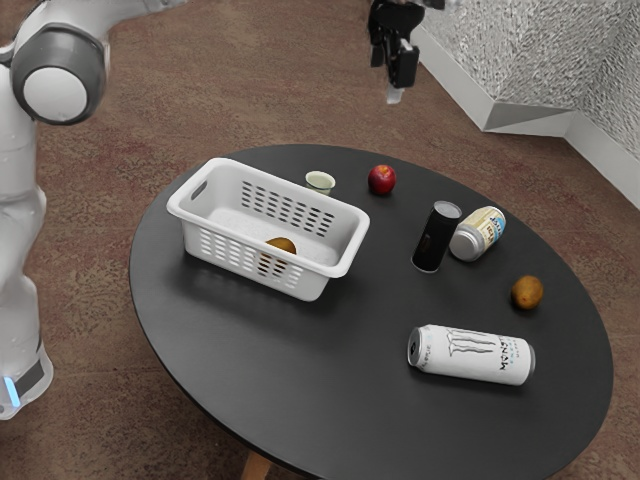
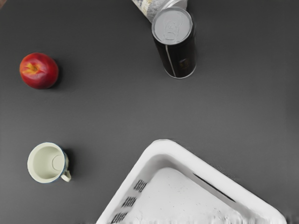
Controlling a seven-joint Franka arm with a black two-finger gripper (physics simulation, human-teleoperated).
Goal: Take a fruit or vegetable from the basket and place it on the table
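The basket [image 1: 310,286], centre-left in the exterior view, could be knocked by a low approach. The gripper's [image 1: 396,72] opening cannot be told, but it holds nothing.

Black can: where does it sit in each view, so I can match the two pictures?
Exterior view: the black can stands in the exterior view's right half, next to the jar lying on its side.
Wrist view: it stands between that jar and the nearest corner of the white basket, lid toward the camera.
Shared landmark: the white basket.

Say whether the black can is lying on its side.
No, the black can stands upright on the table, its lid facing up.
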